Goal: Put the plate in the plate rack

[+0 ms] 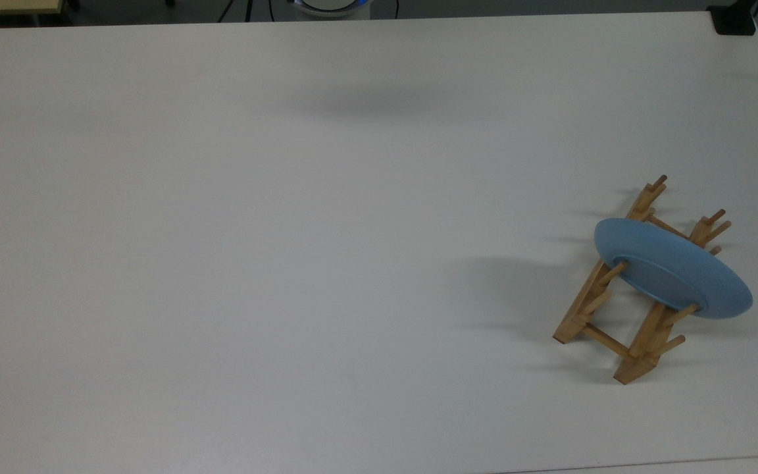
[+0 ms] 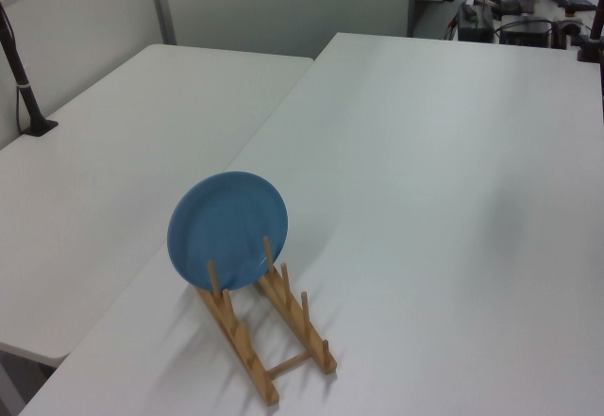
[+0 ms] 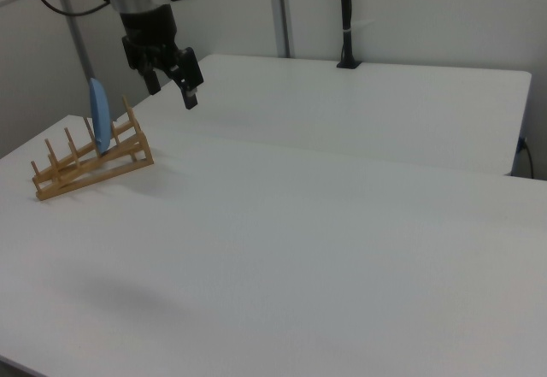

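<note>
The light-blue plate [image 1: 672, 276] stands on edge between the pegs of the wooden plate rack [image 1: 606, 316], near the top view's right edge. In the left view the plate [image 2: 227, 230] leans upright in the far end of the rack [image 2: 274, 341]. Seen edge-on in the right view, the plate [image 3: 100, 116] sits at the tall end of the rack [image 3: 85, 161]. My gripper [image 3: 171, 93] hangs in the air above and to the right view's right of the rack, apart from the plate. It is open and holds nothing.
The white table [image 1: 287, 230] spreads wide toward the top view's left. A black clamp [image 1: 734, 20] sits on its far right corner. A second table [image 2: 104, 171] adjoins on the left view's left, with a black post [image 2: 24, 86]. Another dark pole [image 3: 345, 18] stands at the back.
</note>
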Tool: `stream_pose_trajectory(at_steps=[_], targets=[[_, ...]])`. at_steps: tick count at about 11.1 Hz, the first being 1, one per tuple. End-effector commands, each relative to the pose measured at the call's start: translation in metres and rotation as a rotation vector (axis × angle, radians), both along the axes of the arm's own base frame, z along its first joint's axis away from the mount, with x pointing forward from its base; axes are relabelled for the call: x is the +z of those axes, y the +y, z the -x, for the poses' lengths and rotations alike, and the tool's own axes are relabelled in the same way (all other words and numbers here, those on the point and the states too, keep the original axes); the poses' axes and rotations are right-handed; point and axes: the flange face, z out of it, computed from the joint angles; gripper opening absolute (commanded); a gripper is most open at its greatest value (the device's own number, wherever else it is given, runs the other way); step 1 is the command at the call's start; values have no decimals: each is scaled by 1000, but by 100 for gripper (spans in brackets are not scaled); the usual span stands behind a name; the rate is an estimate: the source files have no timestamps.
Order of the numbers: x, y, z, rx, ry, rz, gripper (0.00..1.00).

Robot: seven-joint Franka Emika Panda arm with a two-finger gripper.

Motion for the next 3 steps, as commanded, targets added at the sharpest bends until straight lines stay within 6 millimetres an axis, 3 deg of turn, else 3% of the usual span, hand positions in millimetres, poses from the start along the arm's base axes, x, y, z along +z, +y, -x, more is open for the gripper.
stream_pose_trajectory(at_steps=[1, 3], targets=[[-6, 6, 3, 60, -34, -12, 100], [-7, 6, 1, 65, -33, -13, 100]])
